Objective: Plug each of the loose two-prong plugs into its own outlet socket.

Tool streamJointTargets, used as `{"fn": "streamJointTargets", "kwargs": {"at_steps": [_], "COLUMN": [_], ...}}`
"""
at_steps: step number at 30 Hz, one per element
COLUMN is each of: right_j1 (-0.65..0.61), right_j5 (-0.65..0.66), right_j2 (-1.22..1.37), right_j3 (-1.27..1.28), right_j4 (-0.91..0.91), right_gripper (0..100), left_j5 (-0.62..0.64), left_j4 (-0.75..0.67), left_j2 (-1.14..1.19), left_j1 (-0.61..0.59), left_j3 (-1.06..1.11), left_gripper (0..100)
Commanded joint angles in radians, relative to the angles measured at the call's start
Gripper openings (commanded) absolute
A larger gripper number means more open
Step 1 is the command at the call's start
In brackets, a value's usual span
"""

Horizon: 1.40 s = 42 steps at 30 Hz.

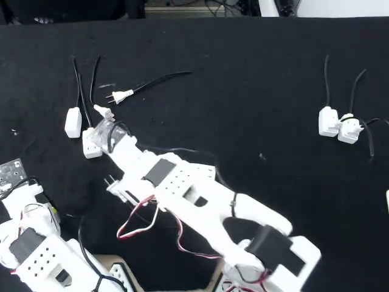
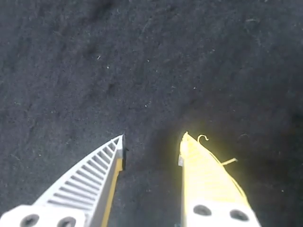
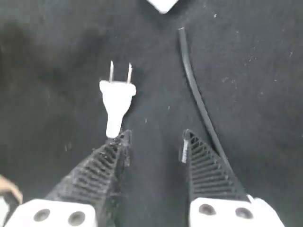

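the right fingers stand part open over the left part of the table, gripping nothing; a loose plug lies flat just ahead of them, its cable end touching one fingertip, its two prongs pointing away; a black cable runs close past the other fingertip; in the high view this arm stretches in from the near right edge, its tip over the nearer of two outlet sockets lying side by side; a second plug lies just beyond them; a socket pair sits touching near the right edge, with broad bare cloth between the groups; the left fingers are spread apart over bare table, holding nothing
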Motion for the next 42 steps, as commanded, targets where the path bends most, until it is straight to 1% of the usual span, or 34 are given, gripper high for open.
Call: {"fn": "streamJointTargets", "kwargs": {"at_steps": [1,3,11,18,24,26,29,31,36,39,42], "right_j1": [-0.020,-0.023,-0.141,-0.146,-0.140,-0.124,-0.064,-0.014,0.071,0.077,0.054], "right_j5": [-0.068,-0.078,-0.081,-0.081,-0.072,-0.071,-0.071,-0.071,-0.071,-0.071,-0.071], "right_j2": [0.028,0.038,0.054,0.171,0.177,0.180,0.177,0.177,0.176,0.176,0.177], "right_j3": [-0.030,-0.033,-0.028,-0.036,-0.036,-0.036,-0.036,-0.035,-0.051,-0.053,-0.058], "right_j4": [-0.084,-0.089,-0.098,-0.193,-0.219,-0.219,-0.235,-0.238,-0.235,-0.233,-0.210], "right_gripper": [15.2,15.2,15.2,15.2,15.0,11.5,0.6,2.5,1.1,1.3,1.6], "left_j5": [-0.008,-0.008,-0.012,-0.012,-0.012,-0.012,-0.014,-0.014,-0.014,-0.009,-0.014], "left_j4": [0.003,0.003,0.003,0.003,0.003,0.003,0.003,0.003,0.003,0.003,0.003], "left_j2": [-0.008,-0.008,-0.008,-0.008,-0.008,-0.008,-0.008,-0.008,-0.008,-0.008,-0.008], "left_j1": [-0.008,-0.010,-0.010,-0.010,-0.012,-0.012,-0.013,-0.013,-0.015,-0.045,-0.085], "left_j3": [-0.010,-0.012,-0.015,-0.018,-0.018,-0.018,-0.018,-0.018,-0.061,-0.113,-0.160], "left_gripper": [20,20,20,20,20,20,20,20,20,20,20]}}
